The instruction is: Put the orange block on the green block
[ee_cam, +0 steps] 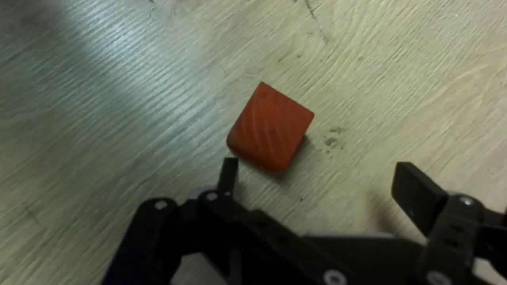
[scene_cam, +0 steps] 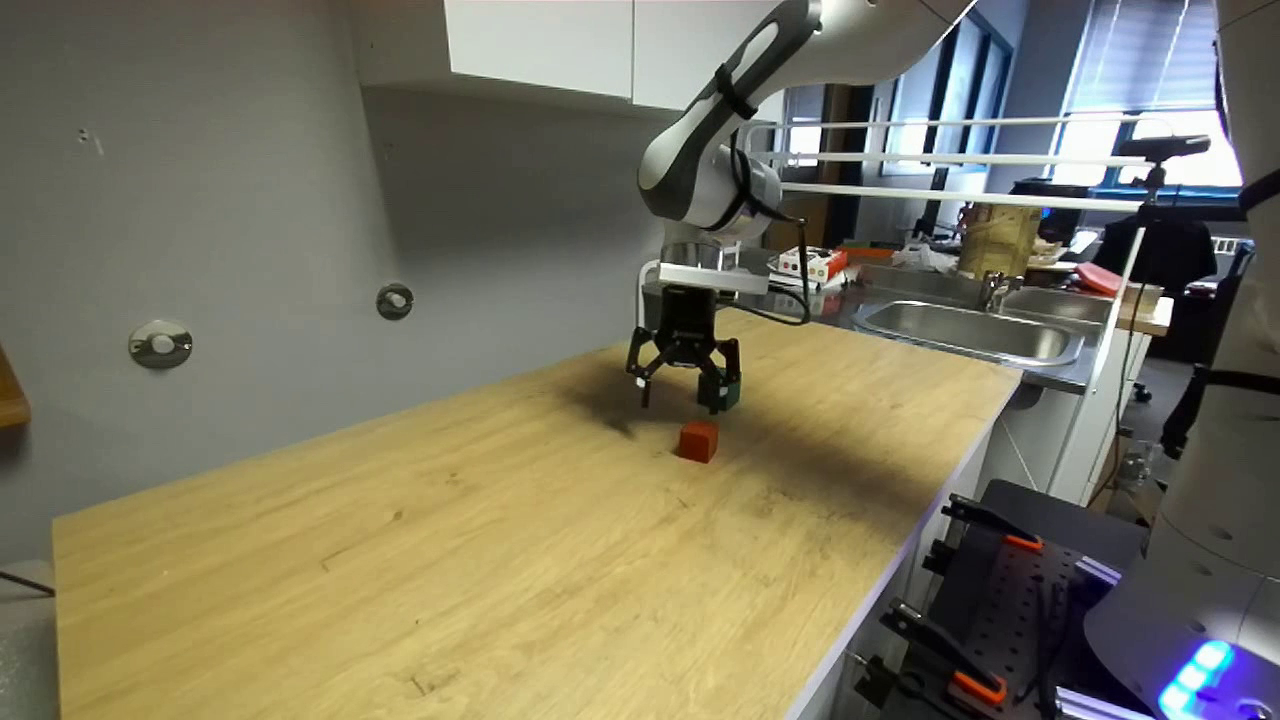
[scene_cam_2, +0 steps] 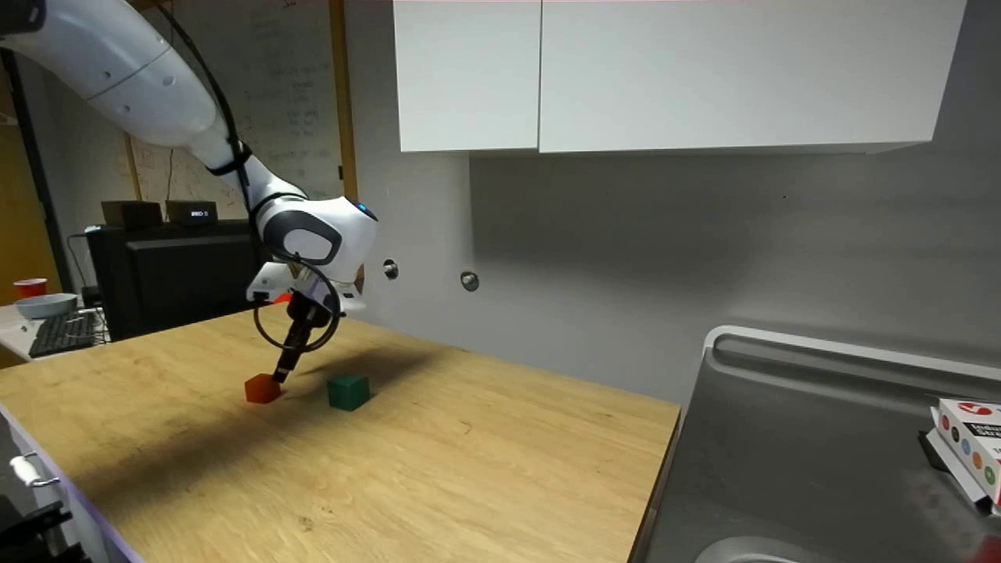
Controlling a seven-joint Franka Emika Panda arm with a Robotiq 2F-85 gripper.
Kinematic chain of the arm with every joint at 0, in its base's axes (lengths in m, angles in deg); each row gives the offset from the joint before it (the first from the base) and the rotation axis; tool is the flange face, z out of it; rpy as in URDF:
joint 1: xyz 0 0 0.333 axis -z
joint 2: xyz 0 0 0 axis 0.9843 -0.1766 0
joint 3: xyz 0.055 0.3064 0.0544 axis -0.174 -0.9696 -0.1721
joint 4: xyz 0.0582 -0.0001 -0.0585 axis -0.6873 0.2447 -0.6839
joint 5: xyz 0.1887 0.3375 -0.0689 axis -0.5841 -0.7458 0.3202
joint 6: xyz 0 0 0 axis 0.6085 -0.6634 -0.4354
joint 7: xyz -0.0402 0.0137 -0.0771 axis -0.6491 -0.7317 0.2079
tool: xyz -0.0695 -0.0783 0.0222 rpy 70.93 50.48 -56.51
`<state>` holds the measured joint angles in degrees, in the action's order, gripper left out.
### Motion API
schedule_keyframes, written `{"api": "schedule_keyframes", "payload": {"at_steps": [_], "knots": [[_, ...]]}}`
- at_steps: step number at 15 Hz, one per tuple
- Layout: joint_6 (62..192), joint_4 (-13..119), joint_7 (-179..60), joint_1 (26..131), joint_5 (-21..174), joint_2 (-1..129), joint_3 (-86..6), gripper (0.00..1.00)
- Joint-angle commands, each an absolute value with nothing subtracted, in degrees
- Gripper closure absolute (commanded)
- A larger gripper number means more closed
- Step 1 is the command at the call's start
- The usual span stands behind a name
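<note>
The orange block is a small red-orange cube resting on the wooden tabletop, seen in both exterior views and in the wrist view. The green block is a dark green cube on the table a short way from it, seen in both exterior views. One finger partly hides it in an exterior view, and it is out of the wrist view. My gripper points down, open and empty, low over the table. In the wrist view the gripper has the orange block just ahead of its left fingertip, not between the fingers.
The wooden table meets a grey wall along its back. White cabinets hang above. A metal counter with a sink adjoins one end, with a white box on it. A cable loops beside the wrist.
</note>
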<state>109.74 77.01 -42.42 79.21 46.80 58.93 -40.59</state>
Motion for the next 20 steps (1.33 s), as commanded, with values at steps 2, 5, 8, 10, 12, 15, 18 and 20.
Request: {"api": "schedule_keyframes", "payload": {"at_steps": [2,5,8,10,12,15,18,20], "knots": [[112.3,81.1,-35.7,78.6,46.5,61.6,-40.8,0.0],[113.4,83.1,-32.2,78.0,47.2,63.3,-40.6,0.0],[114.1,83.7,-28.6,77.4,48.6,63.7,-40.4,0.0],[114.4,84.1,-26.5,77.2,49.4,63.4,-40.5,0.0],[114.4,84.4,-24.9,77.2,50.4,62.8,-40.4,0.0],[114.2,84.6,-22.7,77.0,52.3,61.9,-40.4,0.25],[113.8,84.7,-20.9,76.8,54.3,61.9,-40.4,0.4],[113.7,84.6,-19.9,76.6,55.6,62.2,-40.4,0.57]]}}
